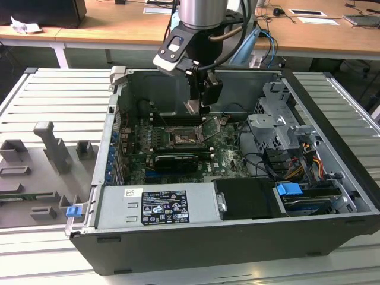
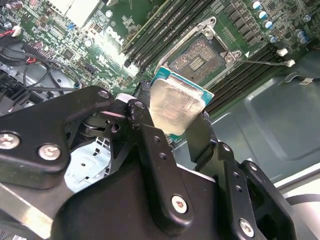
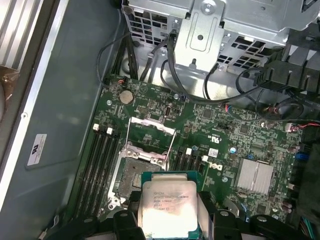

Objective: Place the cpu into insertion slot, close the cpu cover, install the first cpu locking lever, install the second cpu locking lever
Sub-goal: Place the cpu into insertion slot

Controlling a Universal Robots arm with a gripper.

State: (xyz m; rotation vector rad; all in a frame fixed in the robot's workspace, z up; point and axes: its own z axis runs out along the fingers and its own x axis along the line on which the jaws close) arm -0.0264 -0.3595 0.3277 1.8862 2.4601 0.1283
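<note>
My gripper [image 1: 198, 108] hangs inside the open computer case, shut on the cpu [image 1: 194, 107], a little above and behind the insertion slot [image 1: 183, 138]. In both wrist views the pale silver cpu [image 2: 176, 104] [image 3: 167, 206] with its green edge sits clamped between the black fingers [image 2: 146, 131]. The black insertion slot [image 2: 196, 60] [image 3: 135, 172] lies bare just beyond the chip's edge. The silvery cpu cover [image 3: 150, 132] stands lifted at the socket's right side in the exterior view. A thin locking lever [image 2: 260, 62] sticks out from the socket's corner.
Long black memory slots [image 3: 100, 165] flank the socket on the green motherboard [image 1: 222, 151]. Cables [image 1: 261, 163] and a metal drive cage [image 1: 279, 122] fill the case on the exterior view's right. A power supply [image 1: 157, 205] lies along the near wall.
</note>
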